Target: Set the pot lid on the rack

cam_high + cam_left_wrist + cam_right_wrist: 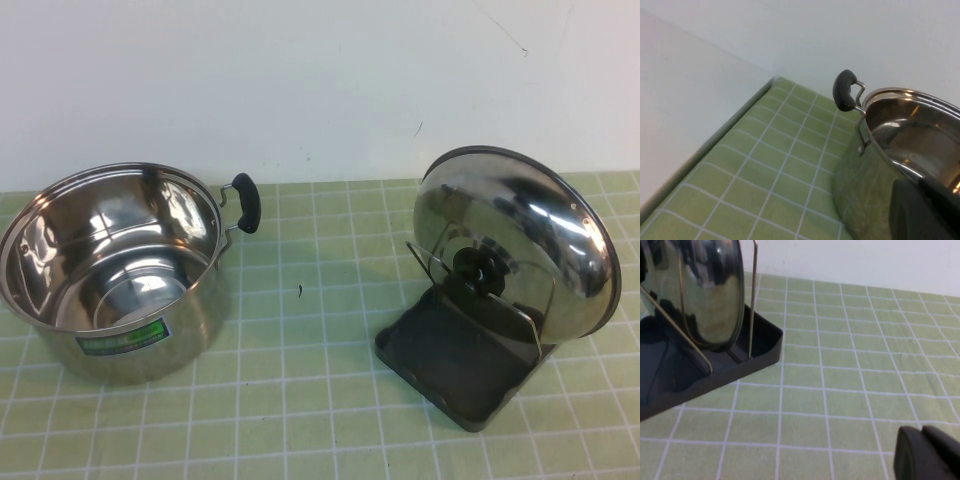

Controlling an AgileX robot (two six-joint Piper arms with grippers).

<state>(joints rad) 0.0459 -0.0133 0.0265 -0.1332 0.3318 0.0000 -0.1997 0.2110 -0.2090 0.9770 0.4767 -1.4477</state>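
Note:
The shiny steel pot lid point(540, 235) stands on edge in the rack point(440, 365), leaning against the wire loops, with its black knob point(470, 265) facing the front. The right wrist view shows the lid point(710, 290) in the dark grey rack tray point(762, 347). My right gripper point(922, 450) is shut and empty, low over the mat and well apart from the rack. My left gripper point(920, 210) is shut and empty, close beside the pot's wall. Neither gripper shows in the high view.
The deep steel pot point(110, 280) with black handles and a green label stands at the left, and it also shows in the left wrist view point(900, 130). A green tiled mat point(320, 330) covers the table. A white wall lies behind.

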